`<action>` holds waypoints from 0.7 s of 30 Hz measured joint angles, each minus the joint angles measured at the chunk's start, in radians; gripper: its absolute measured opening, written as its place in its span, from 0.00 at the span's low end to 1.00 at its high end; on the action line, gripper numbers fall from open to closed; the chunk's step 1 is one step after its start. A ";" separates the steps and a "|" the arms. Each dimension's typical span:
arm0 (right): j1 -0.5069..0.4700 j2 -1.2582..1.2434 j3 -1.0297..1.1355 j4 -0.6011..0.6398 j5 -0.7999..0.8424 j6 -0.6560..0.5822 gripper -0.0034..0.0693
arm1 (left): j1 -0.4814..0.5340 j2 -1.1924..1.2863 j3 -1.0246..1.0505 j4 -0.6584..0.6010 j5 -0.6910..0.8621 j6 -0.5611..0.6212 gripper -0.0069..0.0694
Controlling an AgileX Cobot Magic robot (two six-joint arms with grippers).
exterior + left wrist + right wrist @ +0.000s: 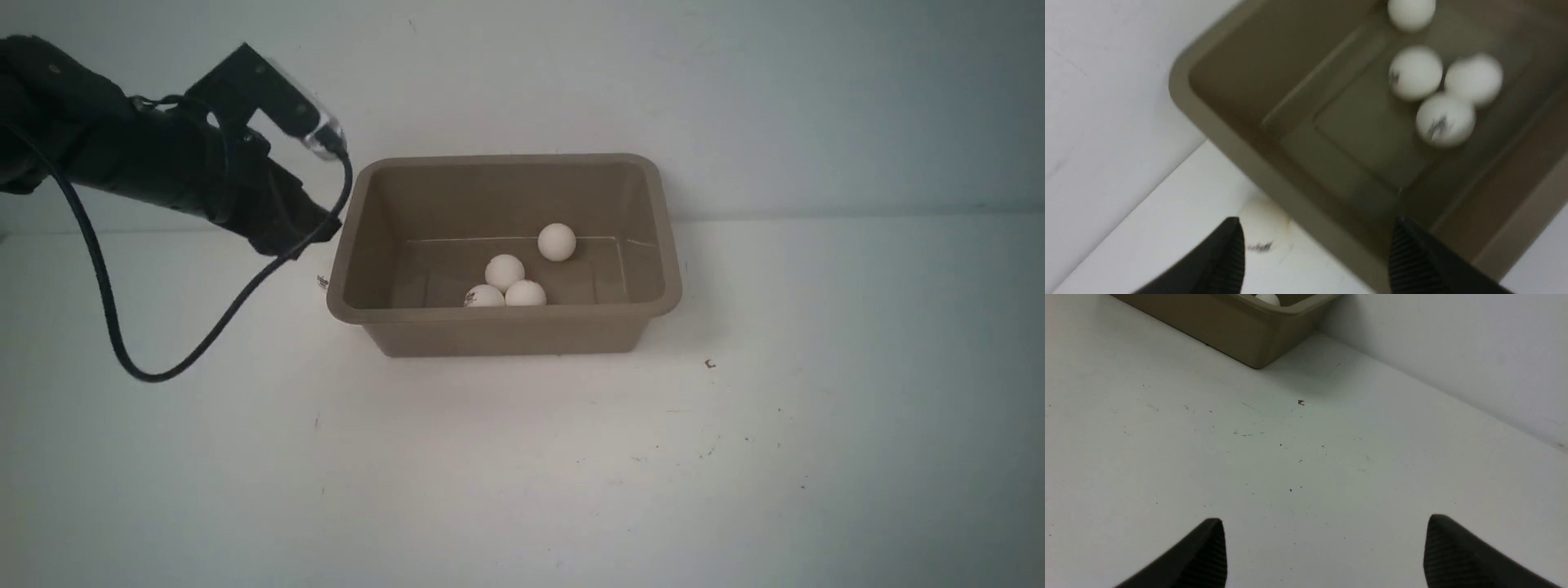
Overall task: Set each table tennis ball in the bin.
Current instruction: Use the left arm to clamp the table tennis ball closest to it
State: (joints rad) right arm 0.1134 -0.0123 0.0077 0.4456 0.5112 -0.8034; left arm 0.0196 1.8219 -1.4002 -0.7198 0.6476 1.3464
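Note:
The taupe bin (pixel 506 327) stands mid-table against the back wall. Several white table tennis balls lie inside: one apart (pixel 557 242) and three clustered (pixel 504 272). The left wrist view shows the same cluster (pixel 1414 72) in the bin (pixel 1216 118). One more ball (pixel 1263 232) lies on the table just outside the bin's left wall, barely visible in the front view (pixel 322 282). My left gripper (pixel 1316 228) hangs open above the bin's left rim and that ball, holding nothing; it shows in the front view too (pixel 322 227). My right gripper (pixel 1326 520) is open over bare table.
A black cable (pixel 106 302) loops down from the left arm onto the table. The white wall rises right behind the bin. In the right wrist view a corner of the bin (pixel 1257 339) sits far ahead, with a small dark speck (pixel 1301 402) on the table.

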 joint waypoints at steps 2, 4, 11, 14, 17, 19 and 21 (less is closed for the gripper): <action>0.000 0.000 0.000 0.000 0.000 -0.001 0.86 | 0.014 0.000 0.000 0.031 0.007 0.066 0.65; 0.000 0.000 0.000 0.000 0.000 -0.001 0.86 | 0.046 0.000 0.000 0.022 0.007 0.106 0.65; 0.000 0.000 0.000 0.000 0.000 -0.001 0.86 | 0.239 0.003 0.000 -0.218 0.044 0.228 0.65; 0.000 0.000 0.000 0.000 0.000 -0.001 0.86 | 0.291 0.021 -0.001 -0.341 0.092 0.311 0.65; 0.000 0.000 0.000 0.000 0.000 -0.001 0.86 | 0.313 0.069 -0.001 -0.462 0.143 0.387 0.65; 0.000 0.000 0.000 0.000 0.000 -0.001 0.86 | 0.316 0.120 -0.008 -0.528 0.172 0.435 0.65; 0.000 0.000 0.000 0.000 0.000 -0.001 0.86 | 0.316 0.196 -0.026 -0.618 0.203 0.479 0.65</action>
State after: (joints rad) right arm 0.1134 -0.0123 0.0077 0.4456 0.5112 -0.8042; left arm 0.3353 2.0181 -1.4262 -1.3379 0.8508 1.8250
